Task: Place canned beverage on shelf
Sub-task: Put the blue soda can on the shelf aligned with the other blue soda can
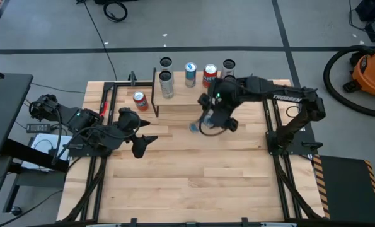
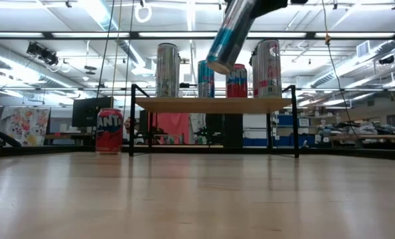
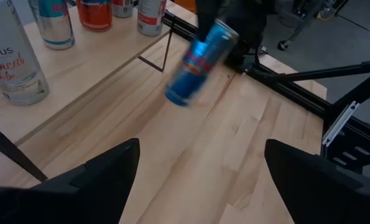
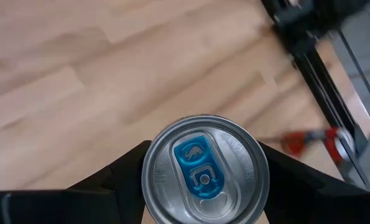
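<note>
The shelf (image 1: 181,96) stands at the table's far middle, and it also shows in the low view (image 2: 214,105). Several cans stand upright on it, among them a tall silver one (image 1: 166,85) and a red one (image 1: 210,75). My right gripper (image 1: 213,116) is shut on a blue can (image 2: 225,36) above the table, just on the near side of the shelf's right part. My left gripper (image 1: 142,142) is open and empty over the table's left part, and its own wrist view shows it too (image 3: 200,180). My right gripper pinches the blue can between its two fingers, one finger (image 4: 125,171) on each side of the can's wall near the top end (image 4: 203,168). The fingers come from above, slanting. The can hangs tilted below them, lifted clear, with its lower end (image 2: 218,65) about level with the cans on the shelf.
A red Fanta can (image 1: 140,101) stands upright on the tabletop left of the shelf. Black frame rails (image 1: 272,120) run along the table's sides. Bare wood (image 1: 200,183) fills the near half. An orange vacuum (image 1: 370,69) stands on the floor at the right.
</note>
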`<state>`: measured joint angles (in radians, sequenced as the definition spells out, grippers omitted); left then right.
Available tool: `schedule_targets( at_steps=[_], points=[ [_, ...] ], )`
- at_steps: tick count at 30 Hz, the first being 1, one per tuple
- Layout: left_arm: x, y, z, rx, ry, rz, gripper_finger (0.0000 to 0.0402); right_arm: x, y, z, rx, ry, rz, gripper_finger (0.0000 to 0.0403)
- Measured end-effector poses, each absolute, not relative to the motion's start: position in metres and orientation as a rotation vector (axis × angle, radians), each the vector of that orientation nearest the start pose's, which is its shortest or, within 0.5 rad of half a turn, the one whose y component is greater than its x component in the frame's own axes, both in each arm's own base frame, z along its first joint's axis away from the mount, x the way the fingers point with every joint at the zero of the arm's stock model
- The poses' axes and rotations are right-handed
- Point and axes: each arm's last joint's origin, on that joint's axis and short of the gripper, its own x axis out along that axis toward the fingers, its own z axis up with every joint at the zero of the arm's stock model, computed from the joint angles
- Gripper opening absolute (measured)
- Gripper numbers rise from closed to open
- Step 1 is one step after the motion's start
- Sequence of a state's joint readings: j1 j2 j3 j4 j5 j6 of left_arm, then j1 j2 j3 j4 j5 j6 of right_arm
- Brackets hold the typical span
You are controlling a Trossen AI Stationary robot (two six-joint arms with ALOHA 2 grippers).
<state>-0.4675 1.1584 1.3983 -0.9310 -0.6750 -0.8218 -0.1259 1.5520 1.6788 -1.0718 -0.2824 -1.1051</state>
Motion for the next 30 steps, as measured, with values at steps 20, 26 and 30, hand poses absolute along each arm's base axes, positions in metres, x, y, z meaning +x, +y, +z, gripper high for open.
schedule_targets(
  at_steps=[20,26,30],
  points=[
    [0.205,-0.041,0.403,-0.525,0.471,0.521,0.0357,0.3,-0.083,0.385,-0.881,0.746,0.454,0.025],
    [0.209,-0.025,0.402,-0.499,0.503,0.523,0.0357,0.3,-0.098,0.389,-0.929,0.739,0.377,0.025],
    [0.21,-0.017,0.402,-0.469,0.517,0.526,0.0357,0.297,-0.104,0.392,-0.927,0.748,0.344,0.025]
  ],
)
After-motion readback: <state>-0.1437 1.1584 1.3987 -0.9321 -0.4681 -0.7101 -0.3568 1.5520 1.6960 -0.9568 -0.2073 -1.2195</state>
